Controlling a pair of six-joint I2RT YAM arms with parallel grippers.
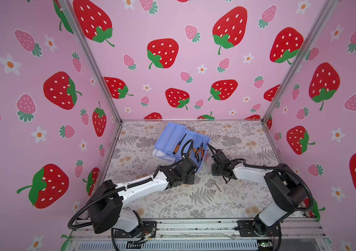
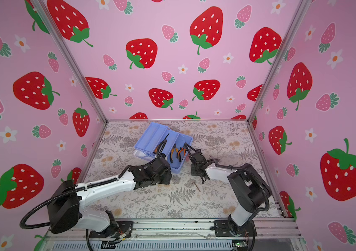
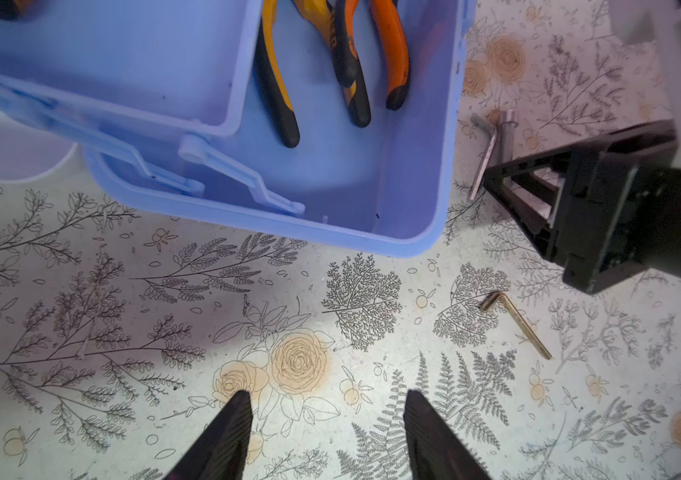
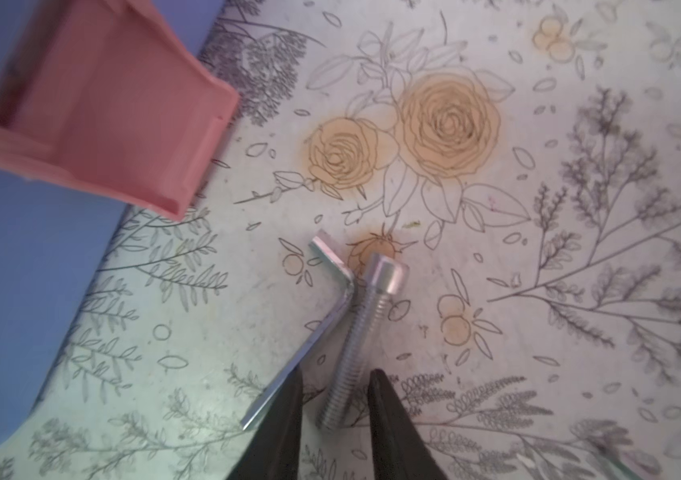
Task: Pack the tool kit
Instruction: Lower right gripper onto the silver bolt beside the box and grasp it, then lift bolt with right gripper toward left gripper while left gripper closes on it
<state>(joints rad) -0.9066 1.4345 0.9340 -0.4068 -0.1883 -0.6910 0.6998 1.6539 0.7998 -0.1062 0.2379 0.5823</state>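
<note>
Right wrist view has the right gripper [image 4: 334,399] low over the surface [image 4: 559,365], jaws a narrow way apart and straddling the threaded end of a silver bolt [image 4: 361,328]. Bare surface shows on either side of the threads, so nothing looks clamped. The bolt's long axis runs straight out from between the fingers, head farthest away. A silver hex key [image 4: 314,340] lies alongside, its bend just beside the bolt head and its long leg running in against one finger. The pink latch [image 4: 122,124] of the tool kit [image 1: 172,134] is near.

In both top views the kit sits open at mid-frame toward the back, with pliers [image 1: 198,152] in the base and a screwdriver [image 1: 179,144] in the tray. The right gripper is just right of its right wall. The left gripper [image 3: 326,424] hangs part open and empty over bare surface by the kit's near corner, and a brass hex key [image 3: 517,324] lies apart, lower centre.

The right arm is clearly nearer the bolt. Closing could catch the silver key as well. Open room lies to the right, and the kit wall stands close on the left.
</note>
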